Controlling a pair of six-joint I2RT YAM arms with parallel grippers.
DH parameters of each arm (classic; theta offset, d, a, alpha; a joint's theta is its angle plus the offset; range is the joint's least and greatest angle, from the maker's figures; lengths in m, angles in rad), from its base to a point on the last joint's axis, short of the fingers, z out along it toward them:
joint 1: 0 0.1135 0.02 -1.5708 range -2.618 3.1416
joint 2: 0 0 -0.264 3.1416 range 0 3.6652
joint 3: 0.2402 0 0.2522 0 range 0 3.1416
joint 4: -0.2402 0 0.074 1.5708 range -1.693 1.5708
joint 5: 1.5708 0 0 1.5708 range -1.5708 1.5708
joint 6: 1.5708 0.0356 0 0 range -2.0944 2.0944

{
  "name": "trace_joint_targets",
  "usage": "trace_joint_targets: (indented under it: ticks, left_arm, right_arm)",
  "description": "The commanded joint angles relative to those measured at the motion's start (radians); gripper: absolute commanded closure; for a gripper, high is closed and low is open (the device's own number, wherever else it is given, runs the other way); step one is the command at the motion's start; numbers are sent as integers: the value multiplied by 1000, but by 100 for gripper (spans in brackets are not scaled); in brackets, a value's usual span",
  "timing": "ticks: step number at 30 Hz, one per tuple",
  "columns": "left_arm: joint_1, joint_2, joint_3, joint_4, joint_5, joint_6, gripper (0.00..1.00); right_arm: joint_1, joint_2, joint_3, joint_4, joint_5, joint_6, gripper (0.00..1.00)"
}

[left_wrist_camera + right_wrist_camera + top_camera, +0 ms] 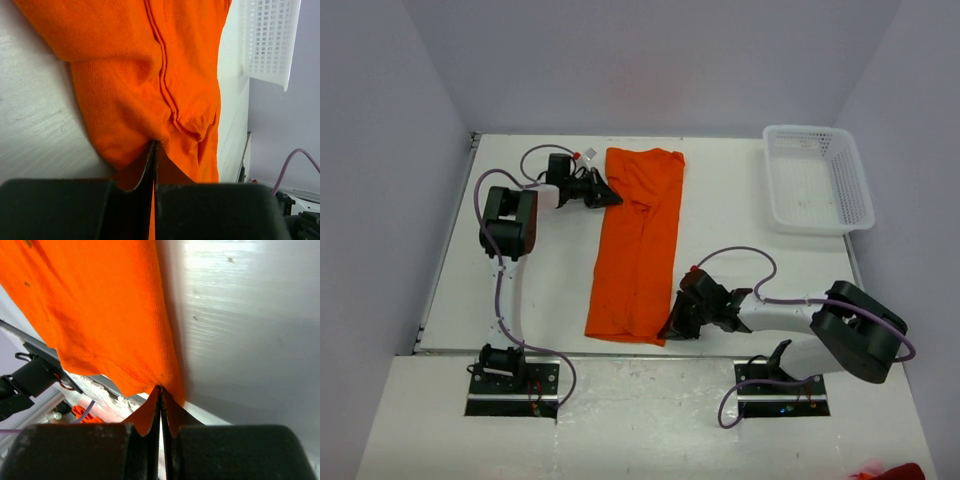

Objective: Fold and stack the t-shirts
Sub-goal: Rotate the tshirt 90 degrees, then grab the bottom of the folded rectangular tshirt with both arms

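One bright orange t-shirt (638, 240) lies on the white table, folded lengthwise into a long narrow strip running from the far edge toward me. My left gripper (611, 197) is shut on the strip's far left edge, near the collar end; in the left wrist view the cloth (150, 75) is pinched between the closed jaws. My right gripper (672, 328) is shut on the near right corner of the strip; in the right wrist view the hem (110, 325) is clamped down at the table.
A white plastic basket (817, 178) stands at the far right of the table. Grey walls enclose the table. A scrap of orange and red cloth (892, 471) shows off the table at the near right.
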Motion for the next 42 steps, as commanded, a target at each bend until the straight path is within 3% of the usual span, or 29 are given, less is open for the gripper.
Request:
trace_joint_targets:
  ticks: [1,5,11,17,22,23,26,29,33,42]
  left_arm:
    - [6,-20,-59,-66,-84,61,100]
    - [-4,-89,-102,-66,-98,69,100]
    - [-32,-264,-126,-93,-153,77,100]
    - [-72,-437,-15,-291,-259,135,100]
    - [-145,-601,1,-478,-417,170,100]
    - [-152,-632,-21,-499,-433,175,99]
    - [-164,-781,-183,-555,-496,177,93]
    - [-164,-934,-343,-618,-555,190,88]
    - [-144,-1109,-495,-688,-515,216,75]
    - [-130,-1281,-696,-698,-362,196,73]
  right_arm:
    - [-2,30,-81,-299,234,-10,100]
    - [-2,11,-49,-340,283,-28,100]
    - [11,-23,34,-325,284,-201,100]
    - [91,-44,247,-466,343,-355,98]
    - [228,-52,434,-652,392,-358,86]
    - [246,-69,439,-662,390,-343,73]
    - [285,-137,382,-623,337,-282,42]
    - [286,-242,221,-416,274,-217,24]
    - [285,-306,83,-304,297,-136,24]
    - [274,-308,5,-265,338,-64,30]
